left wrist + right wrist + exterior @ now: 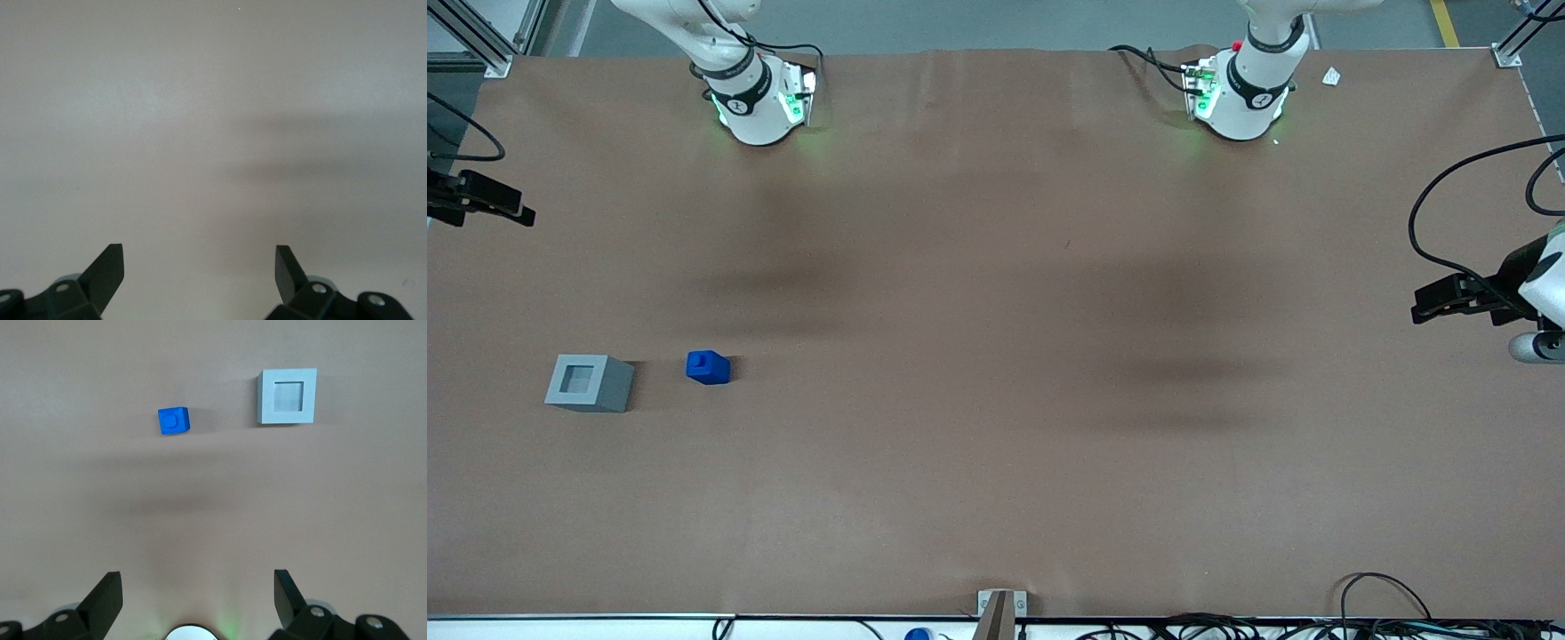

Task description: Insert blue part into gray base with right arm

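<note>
I have the blue part (708, 367) resting on the brown tabletop (996, 356), stud side up, toward the working arm's end. The gray base (590, 382) stands near it, apart from it with bare tabletop between them, and sits closer still to that end of the tabletop. The base's square recess faces upward, which I judge leaves it ready to receive the part from above. Neither item is touched by anything.

The right arm (734, 84) shows its base column and end effector in the front view; its upper links rise out of that picture. At the edge of that view, well apart from both items and farther from the front camera than they are, I see the end effector (480, 200) as a dark shape projecting inward. In the right wrist view I have the end effector (198, 590) looking straight down at the tabletop from well above it, fingers (107, 592) spread wide with nothing between them. The blue part (173, 421) and the gray base (287, 396) both appear ahead of the fingertips, not between them.

I judge the task not yet begun: the approach to the blue part is the first step. The next move calls for centering the fingers over the part before descending.
</note>
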Robot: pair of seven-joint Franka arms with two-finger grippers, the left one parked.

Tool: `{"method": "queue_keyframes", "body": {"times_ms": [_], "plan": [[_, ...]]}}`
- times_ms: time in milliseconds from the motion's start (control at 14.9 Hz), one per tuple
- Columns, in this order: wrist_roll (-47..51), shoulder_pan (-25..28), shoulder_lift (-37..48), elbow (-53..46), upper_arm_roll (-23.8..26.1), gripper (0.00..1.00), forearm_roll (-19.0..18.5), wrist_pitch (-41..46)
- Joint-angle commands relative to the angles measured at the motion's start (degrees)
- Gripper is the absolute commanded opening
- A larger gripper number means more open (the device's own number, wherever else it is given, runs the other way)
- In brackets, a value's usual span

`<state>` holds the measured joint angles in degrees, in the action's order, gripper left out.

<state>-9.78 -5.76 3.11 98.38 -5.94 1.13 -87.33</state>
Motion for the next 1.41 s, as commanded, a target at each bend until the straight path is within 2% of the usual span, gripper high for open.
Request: {"method": "queue_keyframes", "body": {"times_ms": [0, 269, 538, 1076, 1345], "plan": [[-0.5, -0.4, -1.5, 0.7, 0.8, 1.00, -0.2, -1.8], [0.0, 0.5, -2.8, 6.1, 1.0, 1.00, -0.3, -10.1], [4.8, 3.2, -5.3, 6.5, 0.9, 1.00, -0.3, -11.2], [4.9, 3.3, -7.0, 15.1, 1.0, 1.00, -0.3, -24.0], [4.9, 3.2, -7.7, 15.4, 1.0, 1.00, -0.3, -25.0]]}}
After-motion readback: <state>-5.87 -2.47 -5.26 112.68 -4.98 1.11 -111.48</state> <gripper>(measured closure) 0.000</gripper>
